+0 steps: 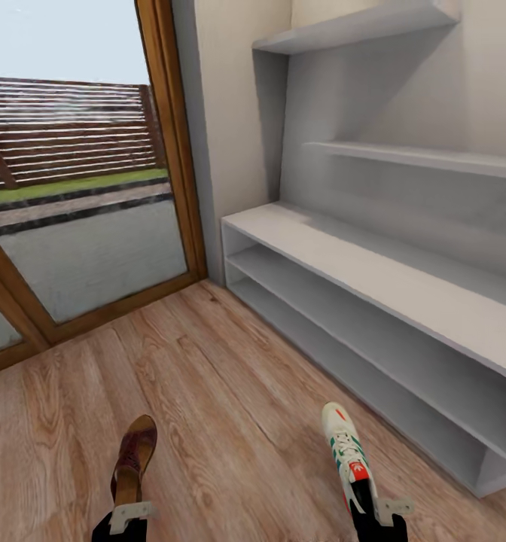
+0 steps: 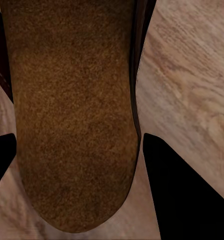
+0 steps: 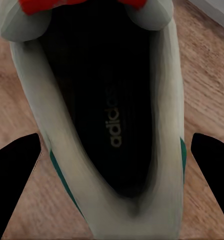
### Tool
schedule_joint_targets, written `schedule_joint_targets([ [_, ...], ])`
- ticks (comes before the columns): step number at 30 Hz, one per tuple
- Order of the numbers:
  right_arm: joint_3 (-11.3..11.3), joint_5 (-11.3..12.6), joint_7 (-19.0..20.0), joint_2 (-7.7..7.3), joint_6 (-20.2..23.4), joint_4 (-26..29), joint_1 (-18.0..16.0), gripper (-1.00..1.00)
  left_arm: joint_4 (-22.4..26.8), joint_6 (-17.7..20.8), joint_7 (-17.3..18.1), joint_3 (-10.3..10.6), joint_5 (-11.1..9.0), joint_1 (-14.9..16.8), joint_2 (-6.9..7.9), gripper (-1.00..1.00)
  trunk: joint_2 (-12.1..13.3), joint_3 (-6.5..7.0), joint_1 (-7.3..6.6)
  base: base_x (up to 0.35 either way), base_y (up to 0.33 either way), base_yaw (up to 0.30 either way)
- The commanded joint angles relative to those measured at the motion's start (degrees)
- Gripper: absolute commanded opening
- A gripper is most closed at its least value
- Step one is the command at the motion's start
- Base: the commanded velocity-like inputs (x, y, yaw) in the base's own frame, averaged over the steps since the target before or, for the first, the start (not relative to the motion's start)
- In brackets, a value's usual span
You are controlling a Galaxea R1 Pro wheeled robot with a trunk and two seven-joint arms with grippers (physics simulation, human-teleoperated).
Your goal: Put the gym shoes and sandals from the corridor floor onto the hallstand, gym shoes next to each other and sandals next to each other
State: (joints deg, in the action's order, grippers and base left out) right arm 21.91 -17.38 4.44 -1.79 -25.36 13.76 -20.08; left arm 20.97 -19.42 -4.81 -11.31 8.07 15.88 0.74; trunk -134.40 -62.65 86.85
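Near the bottom edge of the head view, left side: left gripper (image 1: 130,513), black fingers with a pale bracket, set at the heel of one brown sandal (image 1: 135,455); sandal points away from the robot, toe toward the far wall, over the wood-plank corridor floor (image 1: 230,391). Left wrist view: sandal footbed (image 2: 72,115) lies between the two black fingertips (image 2: 184,195), one on each side of the rounded end; fingers look closed against the sandal's sides, pinching it. Whether the sole touches the planks cannot be told

Near the bottom edge, right side: right gripper (image 1: 375,512) at the heel of one gym shoe (image 1: 347,459), cream-white with green stripes, white laces, red-orange tongue patch; toe points far, toward the rack. Right wrist view: shoe opening (image 3: 104,105) with dark printed insole sits between the black fingertips (image 3: 17,175); a sliver of floor shows between each fingertip and the shoe's side, so a firm grip cannot be confirmed

Right half of scene, against the wall: hallstand (image 1: 373,278), pale grey-white, long bench top, two open shelf bays below, back panel, two floating shelves above; shelves bare. Gym shoe lies just in front of its lower bay, apart from it

Far left: glazed door with brown wooden frame (image 1: 174,143), fence and grass strip beyond the glass
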Motion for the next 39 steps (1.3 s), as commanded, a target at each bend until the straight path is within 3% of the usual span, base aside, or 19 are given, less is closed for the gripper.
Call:
schedule_joint_targets([
  [1, 0.50, -0.19, 0.49, 0.02, -0.21, -0.02, -0.05, -1.00, -0.06, -0.18, -0.20, -0.27, 0.75, 0.03, -0.03, -1.00, -0.02, -0.04, -0.01, 0.000, 0.307, -0.267],
  [39, 0.50, -0.28, 0.53, 0.03, -0.21, -0.05, -0.05, -1.00, -0.06, -0.18, -0.20, -0.26, 0.72, 0.03, 0.05, -1.00, -0.02, -0.04, -0.01, 0.121, 0.307, -0.253],
])
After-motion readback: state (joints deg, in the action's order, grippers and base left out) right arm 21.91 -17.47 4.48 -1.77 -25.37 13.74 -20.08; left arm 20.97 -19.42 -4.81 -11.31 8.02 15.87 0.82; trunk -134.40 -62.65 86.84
